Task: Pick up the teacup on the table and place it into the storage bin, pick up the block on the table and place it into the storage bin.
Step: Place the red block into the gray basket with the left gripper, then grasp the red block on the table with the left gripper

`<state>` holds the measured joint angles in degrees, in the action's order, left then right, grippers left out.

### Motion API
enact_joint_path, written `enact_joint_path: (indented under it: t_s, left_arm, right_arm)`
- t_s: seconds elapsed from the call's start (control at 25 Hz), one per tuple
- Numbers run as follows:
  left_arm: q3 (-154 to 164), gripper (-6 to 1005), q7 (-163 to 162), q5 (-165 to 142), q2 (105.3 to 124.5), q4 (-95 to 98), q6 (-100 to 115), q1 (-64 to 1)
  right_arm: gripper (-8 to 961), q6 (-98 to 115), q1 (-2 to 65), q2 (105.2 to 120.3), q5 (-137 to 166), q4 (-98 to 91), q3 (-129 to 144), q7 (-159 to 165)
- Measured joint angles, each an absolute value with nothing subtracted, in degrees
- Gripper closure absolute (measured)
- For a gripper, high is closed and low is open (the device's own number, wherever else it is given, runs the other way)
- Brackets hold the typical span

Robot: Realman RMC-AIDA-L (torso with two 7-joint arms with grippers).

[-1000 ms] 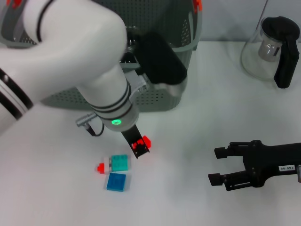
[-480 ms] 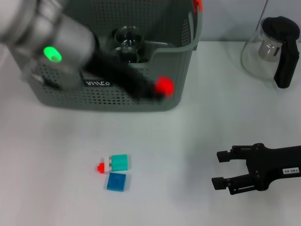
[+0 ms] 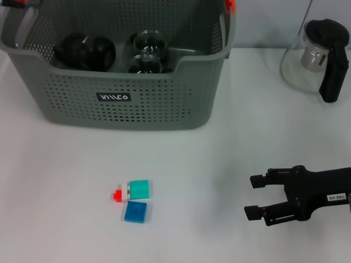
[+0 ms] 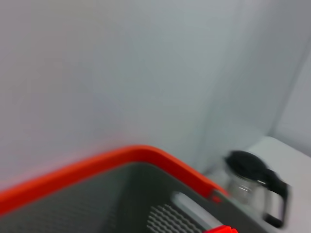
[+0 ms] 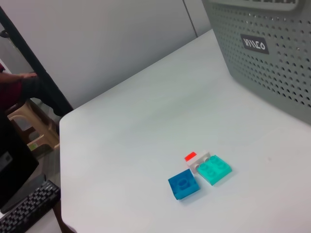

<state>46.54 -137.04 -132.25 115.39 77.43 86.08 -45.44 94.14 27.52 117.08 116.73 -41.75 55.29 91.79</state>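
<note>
The grey-green storage bin (image 3: 126,104) stands at the back left of the table; its wall also shows in the right wrist view (image 5: 272,73). Glass teacups (image 3: 147,52) lie inside it beside a black round object (image 3: 85,52). On the table in front lie a teal block (image 3: 139,189) with a small red-and-white piece on its left, and a blue block (image 3: 135,211). The right wrist view shows the teal block (image 5: 215,170) and the blue block (image 5: 184,186). My right gripper (image 3: 254,196) hovers open and empty, well to the right of the blocks. My left gripper is out of view.
A glass teapot (image 3: 318,57) with a black handle and lid stands at the back right, and shows in the left wrist view (image 4: 252,182) past the bin's orange rim (image 4: 97,162). White tabletop lies between the blocks and my right gripper.
My left arm, which was over the blocks and then in front of the bin, has swung up and left out of the head view. The right gripper has barely shifted.
</note>
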Motion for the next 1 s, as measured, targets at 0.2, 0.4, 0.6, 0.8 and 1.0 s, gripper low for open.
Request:
enact_joint_path:
  t_s: [0.2, 0.4, 0.6, 0.8, 1.0]
  left_arm:
    - [49.3, 715, -134.9, -136.7, 116.29, 73.0, 77.6, -46.5]
    - [50.4, 646, -135.2, -139.9, 117.58, 72.1, 72.3, -46.5]
    - [50.4, 536, -137.0, -141.6, 117.32, 75.9, 75.3, -46.4]
    - [50.5, 355, -138.8, -142.0, 118.03, 84.5, 90.2, -44.6]
    - [52.8, 173, -142.4, -144.4, 121.65, 95.8, 103.4, -39.3]
  right_arm:
    - [27, 94.1, 27.8, 117.19, 116.7, -41.7, 55.3, 92.0]
    - [28, 94.1, 27.9, 117.33, 116.7, -41.7, 55.3, 92.1]
    - [28, 93.9, 27.9, 117.31, 116.7, -41.7, 55.3, 92.1]
    - [27, 93.6, 27.9, 117.27, 116.7, -41.7, 54.9, 92.1]
    - [27, 93.2, 28.0, 117.50, 116.7, -41.7, 54.8, 92.1]
